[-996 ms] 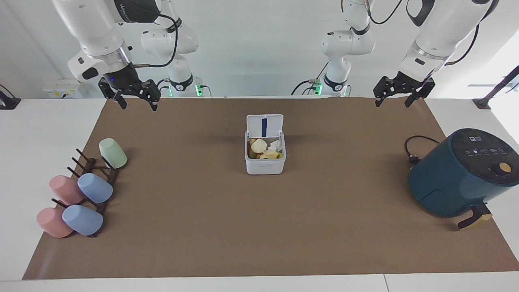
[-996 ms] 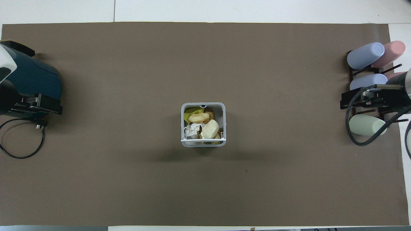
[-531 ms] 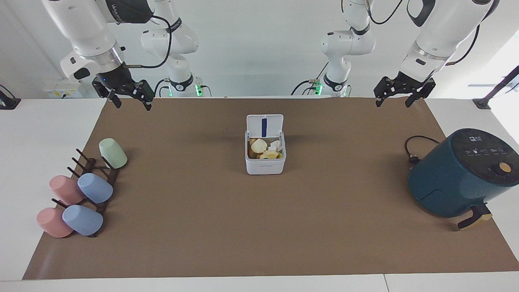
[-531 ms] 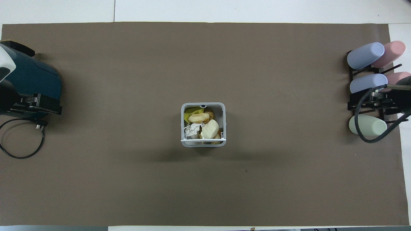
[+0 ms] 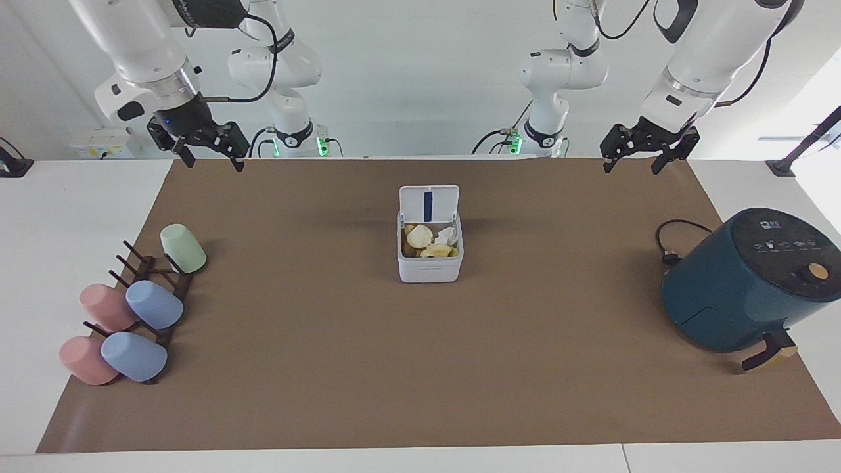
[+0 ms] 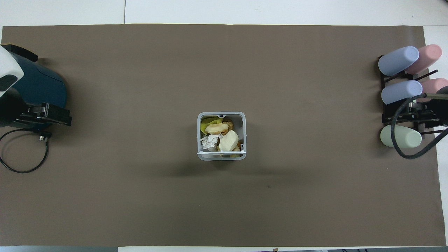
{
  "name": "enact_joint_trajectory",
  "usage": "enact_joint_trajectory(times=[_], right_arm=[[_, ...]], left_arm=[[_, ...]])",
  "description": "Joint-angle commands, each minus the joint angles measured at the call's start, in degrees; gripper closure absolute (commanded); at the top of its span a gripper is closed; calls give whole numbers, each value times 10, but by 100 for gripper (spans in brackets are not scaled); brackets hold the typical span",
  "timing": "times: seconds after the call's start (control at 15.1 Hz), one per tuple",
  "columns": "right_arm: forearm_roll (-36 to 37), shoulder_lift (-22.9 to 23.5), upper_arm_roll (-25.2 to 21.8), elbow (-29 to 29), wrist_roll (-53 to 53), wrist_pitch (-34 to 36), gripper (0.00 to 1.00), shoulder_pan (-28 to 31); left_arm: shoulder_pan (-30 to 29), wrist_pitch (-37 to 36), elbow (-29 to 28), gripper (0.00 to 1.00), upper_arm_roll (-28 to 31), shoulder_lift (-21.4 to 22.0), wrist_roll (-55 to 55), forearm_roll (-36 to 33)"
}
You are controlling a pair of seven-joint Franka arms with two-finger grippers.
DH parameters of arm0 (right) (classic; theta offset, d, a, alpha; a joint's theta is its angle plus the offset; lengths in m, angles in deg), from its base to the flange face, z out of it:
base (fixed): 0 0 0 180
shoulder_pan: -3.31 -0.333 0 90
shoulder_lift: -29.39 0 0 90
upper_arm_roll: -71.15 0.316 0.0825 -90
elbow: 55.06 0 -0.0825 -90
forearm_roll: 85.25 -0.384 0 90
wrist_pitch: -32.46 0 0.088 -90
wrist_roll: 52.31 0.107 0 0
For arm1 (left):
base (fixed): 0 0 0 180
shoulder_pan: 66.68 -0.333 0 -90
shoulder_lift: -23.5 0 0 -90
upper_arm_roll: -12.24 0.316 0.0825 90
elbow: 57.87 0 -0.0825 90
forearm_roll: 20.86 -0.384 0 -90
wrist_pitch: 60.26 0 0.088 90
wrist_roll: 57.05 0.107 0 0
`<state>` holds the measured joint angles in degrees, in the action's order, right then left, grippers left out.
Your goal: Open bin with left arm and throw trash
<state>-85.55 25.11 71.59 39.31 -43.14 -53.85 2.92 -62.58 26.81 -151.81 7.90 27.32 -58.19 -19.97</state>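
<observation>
We find the bin [image 5: 430,253] mid-worktop, lid [image 5: 429,203] upright on the robots' side, so the mouth faces up; the trash [image 5: 427,242] lies inside. Left tool [image 5: 641,161] and right tool [image 5: 209,157] hang wide, empty, over the mat's [image 5: 420,368] robot-side corners, well apart from the bin – task looks done

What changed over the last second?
The right gripper rose and drew back toward the right arm's corner of the mat, empty. The left gripper barely shifted, also empty. The bin stayed open with the trash inside; the cups and air fryer did not move.
</observation>
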Motion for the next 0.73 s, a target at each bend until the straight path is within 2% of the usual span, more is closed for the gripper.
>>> enact_joint_trajectory(times=[0.0,0.66], right_arm=[[9,25,6,-30,-12,4,0,9],[14,24,5,-27,-12,0,0,3]], left_arm=[[6,8,-12,0,5,8,-5,6],[6,9,-12,0,5,8,-5,6]])
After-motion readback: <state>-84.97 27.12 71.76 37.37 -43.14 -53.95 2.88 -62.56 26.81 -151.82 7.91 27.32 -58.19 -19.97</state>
